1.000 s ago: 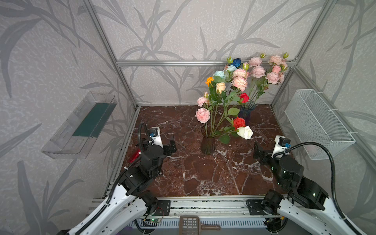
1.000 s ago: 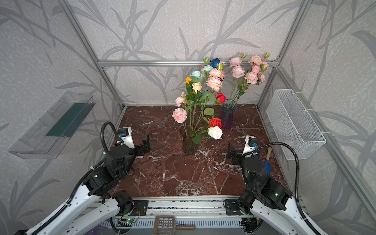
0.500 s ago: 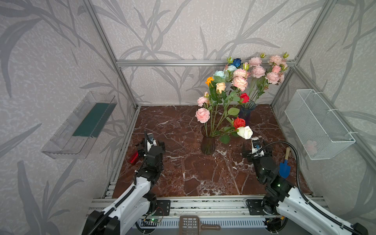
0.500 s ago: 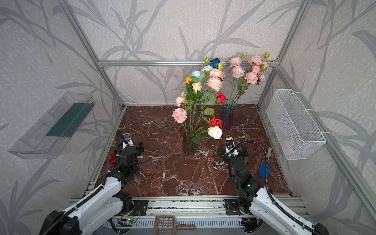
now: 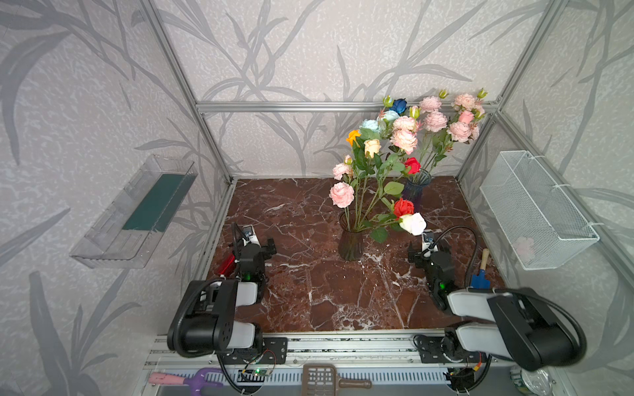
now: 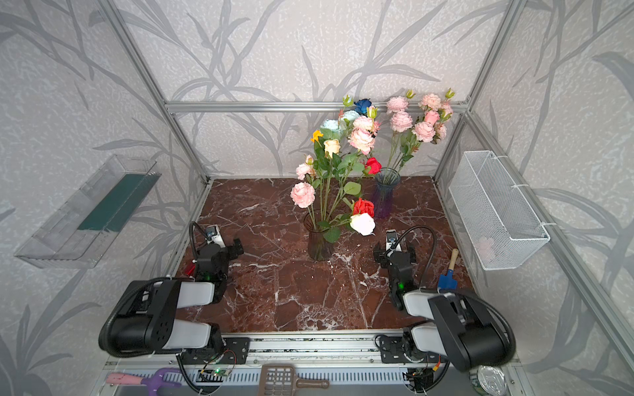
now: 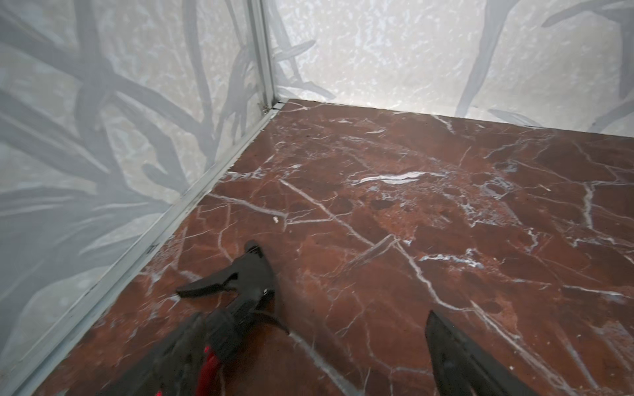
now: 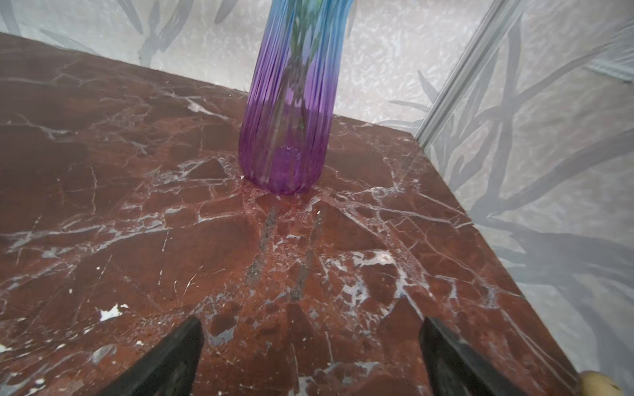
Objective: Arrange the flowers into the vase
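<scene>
My left gripper [image 5: 255, 244] stands spread as wide as it goes with nothing between its fingers, low over the left side of the brown marble table [image 5: 308, 295]. A red-handled tool [image 5: 226, 265] lies under and beside it, by the table's left edge. My right gripper [image 8: 310, 329] is just as wide apart and just as empty, low over the right side of the table and pointed at the ribbed vase [image 8: 288, 130], purple at the foot and blue higher up, which stands well ahead of it near the far right corner. Green stems show through that glass, and above it in both top views rises a cluster of pale pink ruffled blooms [image 5: 446, 121] with a few green buds. Between my two grippers and a little farther back stands a dark glass vase [image 5: 350, 243], and most of the flowers [image 5: 374, 164] fan out of it on long leafy green stems. A pink bloom [image 5: 341, 194] leans left, and a red rose [image 5: 403, 207] and a white rose [image 5: 413, 223] droop low to the right, close above my right wrist. An orange one [image 5: 352, 136], a cream one [image 5: 372, 147], pale blue ones [image 5: 370, 125] and a dark blue one [image 5: 399, 104] stand higher. A small blue trowel [image 5: 480, 272] lies near the right edge, below a white wire basket [image 5: 535, 212] on the wall.
</scene>
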Tool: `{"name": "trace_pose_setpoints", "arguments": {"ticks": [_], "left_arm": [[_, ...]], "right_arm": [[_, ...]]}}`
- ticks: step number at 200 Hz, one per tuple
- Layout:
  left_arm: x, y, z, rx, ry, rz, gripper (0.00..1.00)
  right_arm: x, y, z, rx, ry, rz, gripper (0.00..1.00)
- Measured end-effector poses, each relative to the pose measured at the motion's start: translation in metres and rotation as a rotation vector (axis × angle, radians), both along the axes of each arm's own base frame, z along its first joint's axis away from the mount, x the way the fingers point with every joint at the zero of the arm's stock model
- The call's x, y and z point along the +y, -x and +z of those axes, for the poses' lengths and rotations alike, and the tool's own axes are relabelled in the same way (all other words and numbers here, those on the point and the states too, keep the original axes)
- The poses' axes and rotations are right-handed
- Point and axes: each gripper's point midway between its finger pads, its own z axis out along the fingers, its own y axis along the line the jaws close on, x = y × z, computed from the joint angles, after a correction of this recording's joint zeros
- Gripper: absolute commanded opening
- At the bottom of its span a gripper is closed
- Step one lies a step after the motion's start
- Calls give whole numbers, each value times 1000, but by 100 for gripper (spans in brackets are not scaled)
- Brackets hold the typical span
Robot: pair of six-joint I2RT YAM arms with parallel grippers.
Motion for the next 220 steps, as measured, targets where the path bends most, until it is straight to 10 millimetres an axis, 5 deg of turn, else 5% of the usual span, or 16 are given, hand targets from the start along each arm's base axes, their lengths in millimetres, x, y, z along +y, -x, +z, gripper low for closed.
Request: {"name": "trace_pose_setpoints", "arguments": {"ticks": [30, 77, 220], "left_arm": [[-10, -17, -14, 62, 20, -76, 99], [-11, -34, 3, 22, 21, -92, 99], [-11, -34, 2, 27, 22, -95, 99]], "right_arm": [[6, -16, -27, 54, 5, 37, 99], [-6, -61, 20, -53, -76, -6, 99], [-6, -57, 6, 14, -90, 2, 99]]}}
